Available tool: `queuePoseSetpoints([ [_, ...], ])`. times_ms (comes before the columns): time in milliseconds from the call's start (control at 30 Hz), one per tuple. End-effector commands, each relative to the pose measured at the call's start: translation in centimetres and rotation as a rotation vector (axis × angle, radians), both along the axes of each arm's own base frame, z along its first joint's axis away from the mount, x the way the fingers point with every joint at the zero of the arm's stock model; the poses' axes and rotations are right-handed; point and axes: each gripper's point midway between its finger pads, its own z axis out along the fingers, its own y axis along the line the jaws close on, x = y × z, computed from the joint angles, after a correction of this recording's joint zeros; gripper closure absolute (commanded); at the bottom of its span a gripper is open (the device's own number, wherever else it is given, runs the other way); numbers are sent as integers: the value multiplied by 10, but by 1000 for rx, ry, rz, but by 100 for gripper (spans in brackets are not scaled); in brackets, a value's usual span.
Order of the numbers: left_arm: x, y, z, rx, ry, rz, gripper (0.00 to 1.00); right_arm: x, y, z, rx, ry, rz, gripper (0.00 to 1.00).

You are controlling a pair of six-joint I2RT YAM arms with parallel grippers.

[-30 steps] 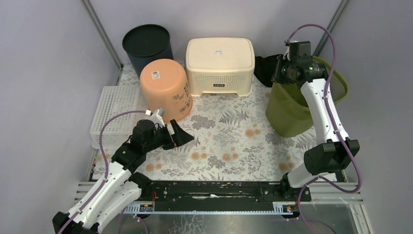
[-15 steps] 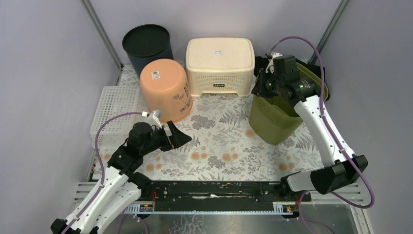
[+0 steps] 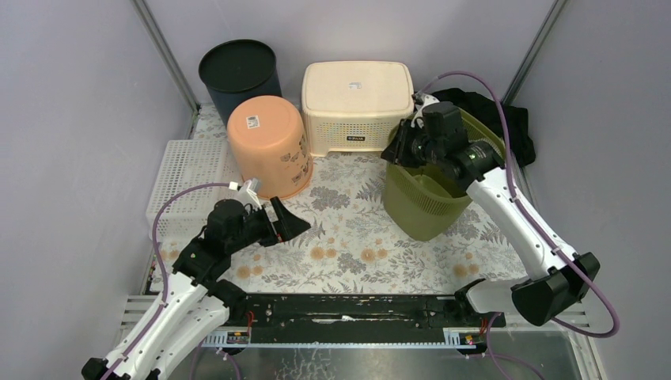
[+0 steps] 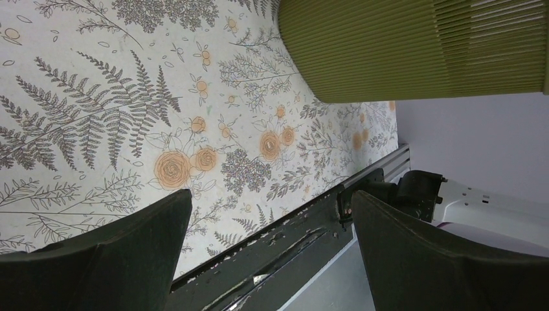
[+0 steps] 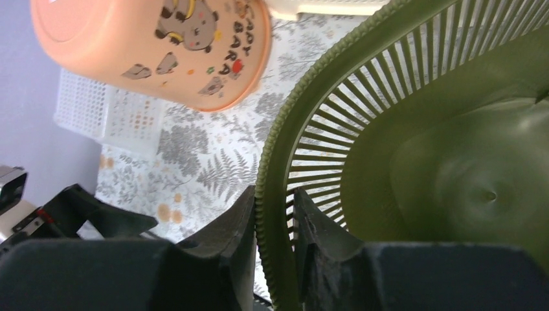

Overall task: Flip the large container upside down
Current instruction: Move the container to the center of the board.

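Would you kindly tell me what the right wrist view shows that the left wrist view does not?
Only the right wrist view shows the right gripper closed on the rim of the green basket, the basket's slatted inside, the orange bucket and the white tray. Only the left wrist view shows the black rail at the table's near edge. Both show the left gripper, the green basket and the floral mat.
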Motion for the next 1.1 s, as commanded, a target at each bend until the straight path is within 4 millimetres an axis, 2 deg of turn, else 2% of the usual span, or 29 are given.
queuePoseSetpoints([
  [0, 2, 1, 19, -5, -49, 5, 0, -12, 52, 34, 201, 1, 96, 69],
  [167, 2, 3, 25, 0, -58, 12, 0, -12, 54, 27, 83, 26, 156, 51],
  [300, 1, 5, 29, 5, -65, 17, 0, -13, 36, 27, -68, 18, 176, 35],
  [467, 1, 5, 35, 4, -71, 15, 0, -19, 15, 32, -188, 8, 188, 26],
  [667, 0, 10, 41, 20, -82, 31, 0, -30, -10, 29, -293, 6, 177, 22],
  [1067, -2, 13, 51, 18, -91, 41, 0, -53, -22, 15, -321, 36, 214, 23],
])
